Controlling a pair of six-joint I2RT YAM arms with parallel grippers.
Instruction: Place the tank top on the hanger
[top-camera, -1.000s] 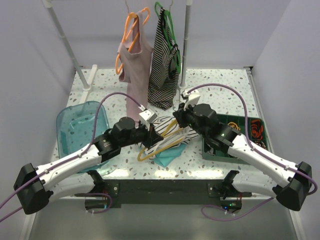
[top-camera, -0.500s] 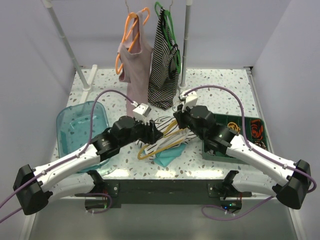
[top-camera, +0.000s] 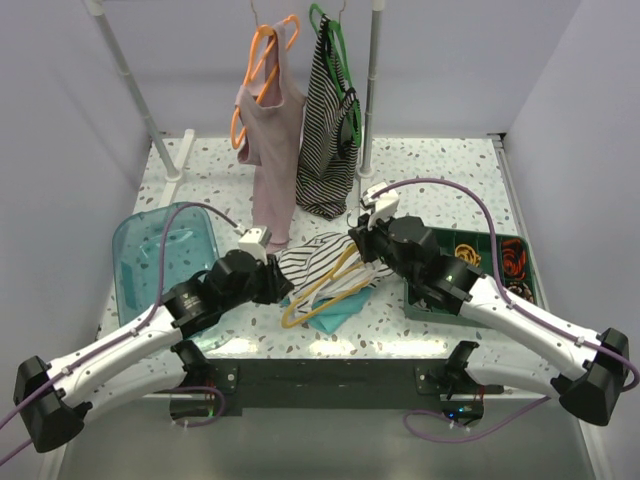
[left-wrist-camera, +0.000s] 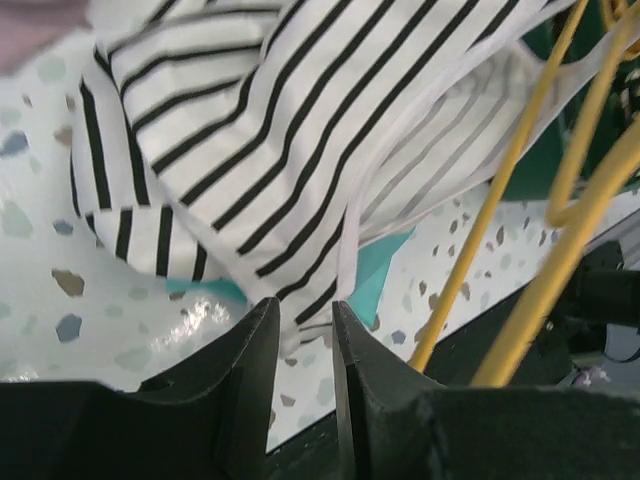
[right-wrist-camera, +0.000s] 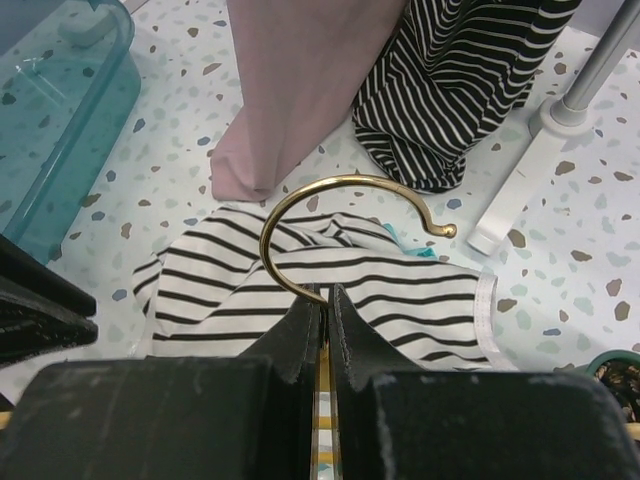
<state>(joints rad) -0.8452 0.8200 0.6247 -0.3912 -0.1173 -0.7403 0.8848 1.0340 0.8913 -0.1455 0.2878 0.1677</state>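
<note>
The tank top, white with thin black stripes, lies crumpled on the table's middle. In the left wrist view the tank top fills the upper frame. The yellow hanger lies slanted over the tank top's near side. My right gripper is shut on the hanger's neck, and the metal hook curves up from the right gripper over the tank top. My left gripper sits above the tank top's near shoulder strap. The left gripper is open a little, holding nothing, with the hanger's yellow bars to its right.
A teal plastic bin stands at the left. A pink top on an orange hanger and a dark striped top on a green hanger hang from the rack at the back. A green tray sits right. A teal cloth lies under the tank top.
My left arm has drawn back to the left and nearer, away from the tank top's middle to its near shoulder strap. The right gripper still holds the hanger, which has shifted slightly.
</note>
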